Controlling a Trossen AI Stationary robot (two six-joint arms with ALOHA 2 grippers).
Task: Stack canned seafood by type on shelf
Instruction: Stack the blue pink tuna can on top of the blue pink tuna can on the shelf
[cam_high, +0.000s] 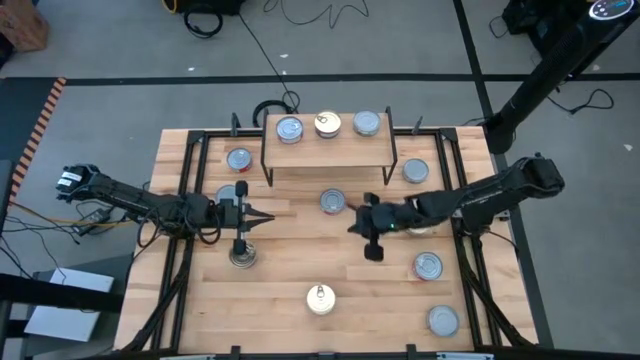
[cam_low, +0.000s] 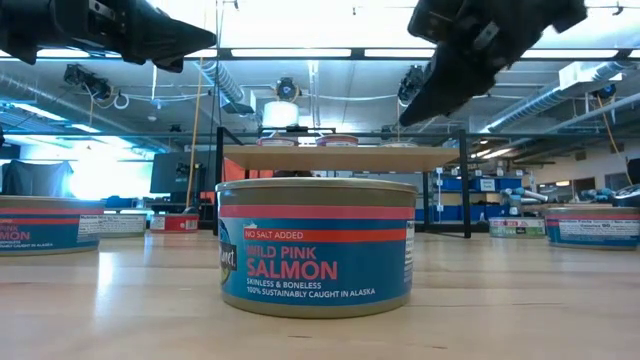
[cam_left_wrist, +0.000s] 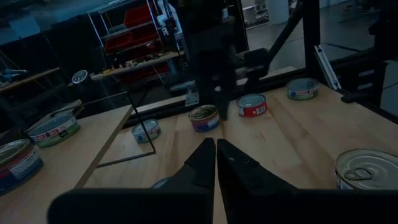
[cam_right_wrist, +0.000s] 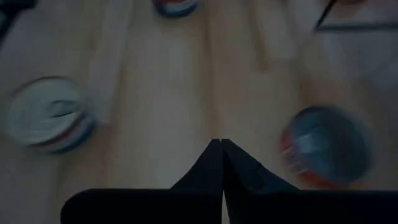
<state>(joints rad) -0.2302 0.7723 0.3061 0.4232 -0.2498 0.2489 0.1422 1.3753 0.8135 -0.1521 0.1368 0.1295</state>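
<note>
Right gripper (cam_high: 352, 226): fingers pressed together, nothing held, above bare table (cam_high: 290, 270) just in front of shelf (cam_high: 327, 153), near tin (cam_high: 332, 201). Arm reaches in from right, raised off tabletop.

Left gripper (cam_high: 268, 216): fingers pressed together, empty, pointing toward table centre; arm held high, reaching in from left side.

Shelf holds three tins (cam_high: 327, 124) in row. Other tins scattered on table; salmon tin (cam_low: 316, 246) at front.

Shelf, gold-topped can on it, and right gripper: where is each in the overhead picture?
shelf (cam_high: 300, 152): high view, bare wood of the board's front left.
gold-topped can (cam_high: 327, 124): high view, middle of its lid.
right gripper (cam_high: 351, 226): high view, at the shut fingertips.
</note>
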